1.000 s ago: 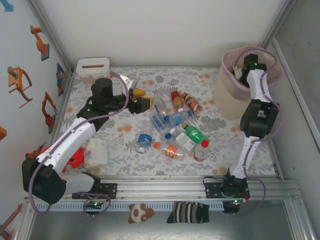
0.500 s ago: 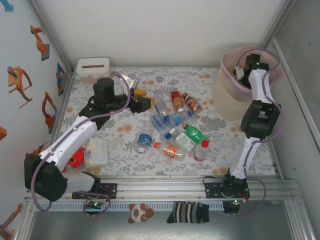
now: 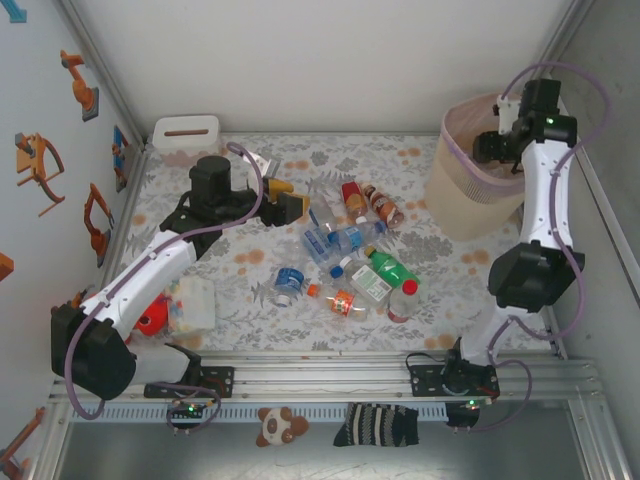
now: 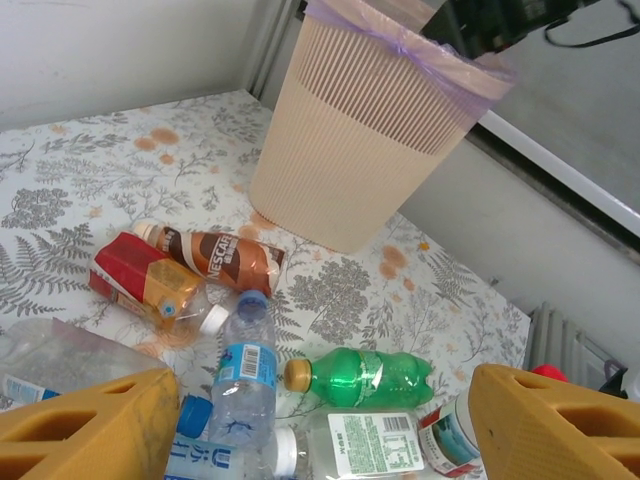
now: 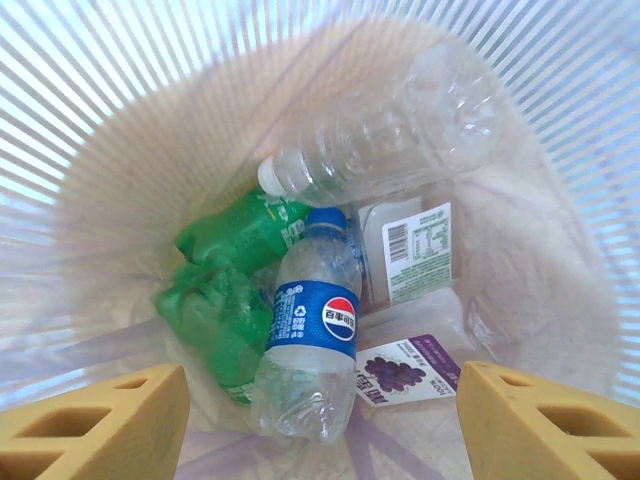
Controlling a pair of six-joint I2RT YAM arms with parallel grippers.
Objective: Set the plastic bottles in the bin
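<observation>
Several plastic bottles lie in a heap mid-table, among them a green one and a brown one. My left gripper hovers open just left of the heap, nothing between its fingers. Its wrist view shows the left gripper above the green bottle, a blue-labelled clear bottle and the brown bottle, with the bin behind. My right gripper hangs open over the bin. Below the right gripper, inside the bin, lie a blue-labelled bottle, a green bottle and a large clear bottle.
A white-and-pink tissue box stands at the back left. A clear boxy container with a red object sits by the left arm. A plush toy and a striped sock lie in front of the rail. Walls close both sides.
My right gripper has opened and risen from deep in the bin to above its rim. The left arm has barely shifted.
</observation>
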